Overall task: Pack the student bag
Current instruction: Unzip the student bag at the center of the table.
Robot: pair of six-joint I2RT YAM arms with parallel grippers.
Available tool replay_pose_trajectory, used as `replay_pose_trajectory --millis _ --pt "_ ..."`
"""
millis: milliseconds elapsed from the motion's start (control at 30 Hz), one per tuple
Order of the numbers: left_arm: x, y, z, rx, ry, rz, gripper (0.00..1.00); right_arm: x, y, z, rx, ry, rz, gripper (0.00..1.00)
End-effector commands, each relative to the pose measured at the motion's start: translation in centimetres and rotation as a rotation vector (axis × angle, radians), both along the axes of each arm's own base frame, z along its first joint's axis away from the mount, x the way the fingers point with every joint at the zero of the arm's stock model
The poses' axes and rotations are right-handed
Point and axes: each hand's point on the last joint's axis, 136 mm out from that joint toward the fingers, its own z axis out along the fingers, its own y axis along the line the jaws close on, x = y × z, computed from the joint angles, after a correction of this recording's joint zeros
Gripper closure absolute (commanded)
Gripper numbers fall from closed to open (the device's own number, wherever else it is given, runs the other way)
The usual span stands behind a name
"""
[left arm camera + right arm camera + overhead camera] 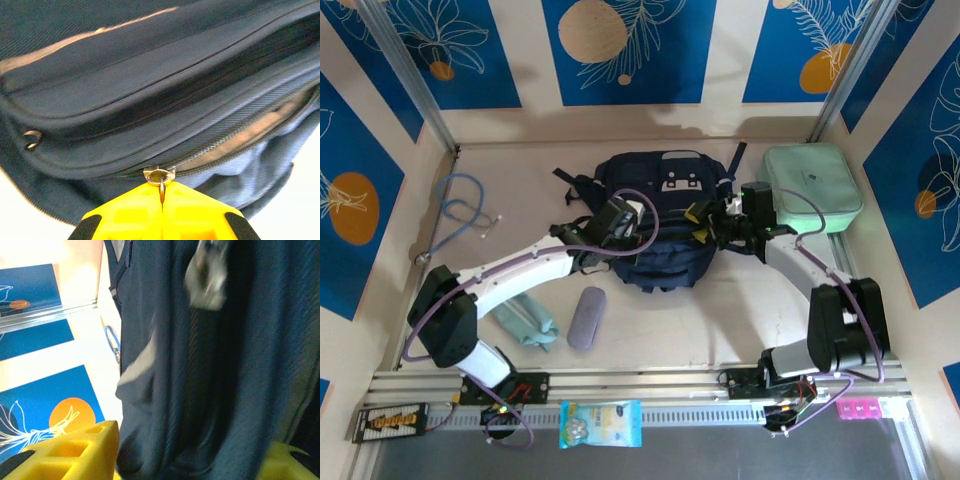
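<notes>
Student bag (pixel 655 240), large dark navy fabric backpack w/ grey trim stripe, light grey buckle patch & black straps, lies flat mid-table toward the back wall, btwn the two arms.

L gripper (pixel 620 222) is at the bag's left side. In left wrist view its yellow fingers (pixel 125 217) are pressed fully together, pinching a small silver metal zip pull (pixel 160 176) on the bag's lower zip line.

R gripper (pixel 718 228) is at the bag's right side. In right wrist view its yellow fingers (pixel 75 452) stand well apart w/ navy fabric btwn them. Jaws open, no clamp on anything; can't tell if the pads touch the fabric. Blurred grey metal tag (pixel 207 280) hangs near top of that view.

Also on the beige tabletop (pixel 720 320):
- mint green rounded square zip case (pixel 812 187), back right, just beside the bag
- blue looped cord (pixel 460 210), back left, well apart from the bag
- grey oval pouch (pixel 586 318) & light teal cloth (pixel 525 322), near side, front-left of the bag
</notes>
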Motion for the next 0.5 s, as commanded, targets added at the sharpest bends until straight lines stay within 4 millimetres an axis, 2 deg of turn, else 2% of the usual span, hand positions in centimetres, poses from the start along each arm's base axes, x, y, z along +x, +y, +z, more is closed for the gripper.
replay_pose_trajectory --millis 0,100,333,467 --pt "0.4 -4.3 5.0 -0.165 -0.105 -0.137 1.0 -1.3 0.4 0.1 0.002 0.051 -0.06 0.49" --pt "0.0 -5.5 4.6 -0.184 -0.095 -0.164 1.0 -1.8 0.4 0.1 -0.03 0.067 -0.106 0.44" --pt "-0.7 -7.2 3.6 -0.176 -0.079 -0.214 1.0 -2.0 1.6 -0.1 -0.038 0.099 -0.129 0.45" --pt "-0.7 -7.1 3.2 -0.153 -0.081 -0.221 1.0 -1.7 1.9 -0.5 -0.049 0.106 -0.128 0.55"
